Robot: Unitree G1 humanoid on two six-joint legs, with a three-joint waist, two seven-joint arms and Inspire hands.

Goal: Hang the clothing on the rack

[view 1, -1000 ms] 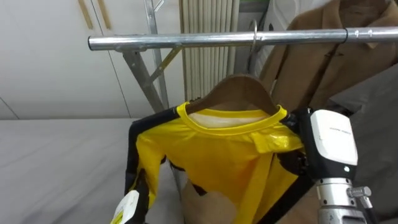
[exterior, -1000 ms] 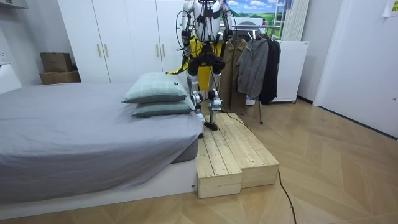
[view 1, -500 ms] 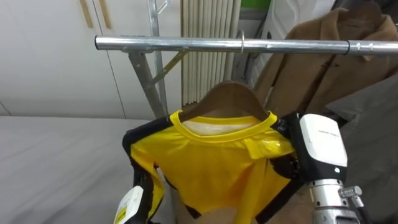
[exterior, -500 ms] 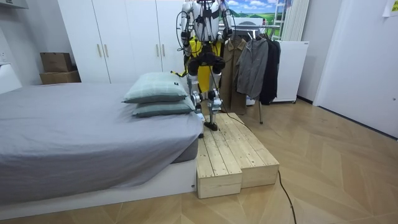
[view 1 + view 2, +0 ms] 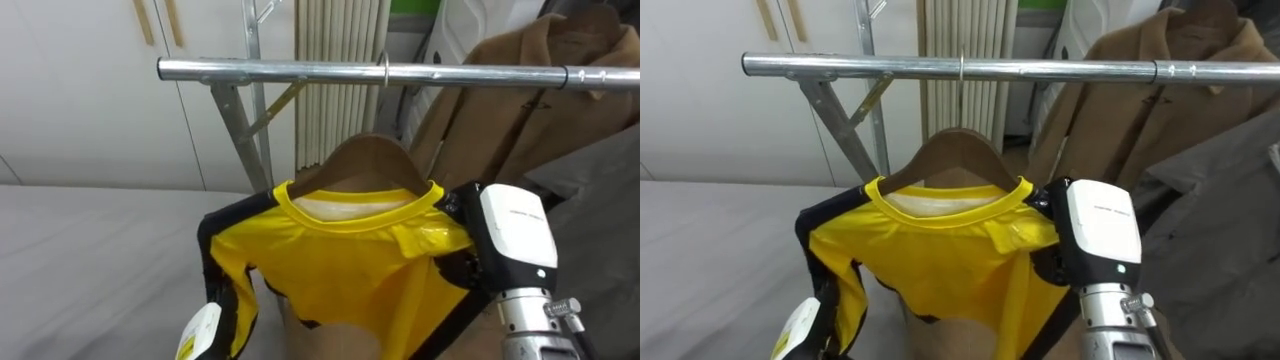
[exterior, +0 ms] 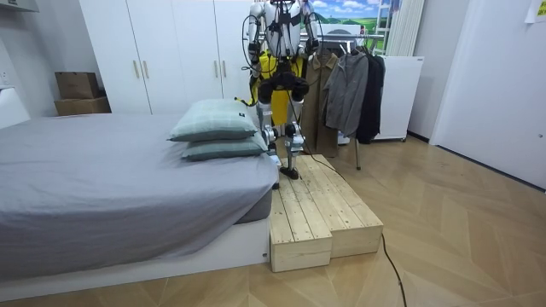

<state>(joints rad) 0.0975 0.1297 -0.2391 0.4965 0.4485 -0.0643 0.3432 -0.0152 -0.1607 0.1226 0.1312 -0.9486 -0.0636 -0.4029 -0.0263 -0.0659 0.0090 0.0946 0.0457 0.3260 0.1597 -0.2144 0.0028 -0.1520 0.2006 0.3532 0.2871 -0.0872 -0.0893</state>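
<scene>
right hand (image 5: 514,238): its back lies against the right shoulder of the shirt (image 5: 340,265). the fingers are hidden behind the cloth, so i cannot tell whether they clamp it or lie apart.
left hand (image 5: 203,330): low by the shirt's left sleeve. fingers out of sight, so cannot tell.
shirt: yellow with dark sleeves, draped on a wooden hanger (image 5: 368,160), below the rail (image 5: 290,70) and between the two hands.
hook (image 5: 385,72): crosses the rail and looks seated over it. how deep cannot be read.
risk, letting go: if cloth is caught in a hand when it pulls away, the hanger could tip and the shirt could slide off one shoulder, or the hook could lift off the rail.
risk, neighbour: a coat (image 5: 500,95) hangs just beside on the right, and the right arm could drag it.
risk, footing: the robot stands on a wooden platform (image 6: 317,205) beside the bed (image 6: 102,188), so a careless step back could upset it.
</scene>
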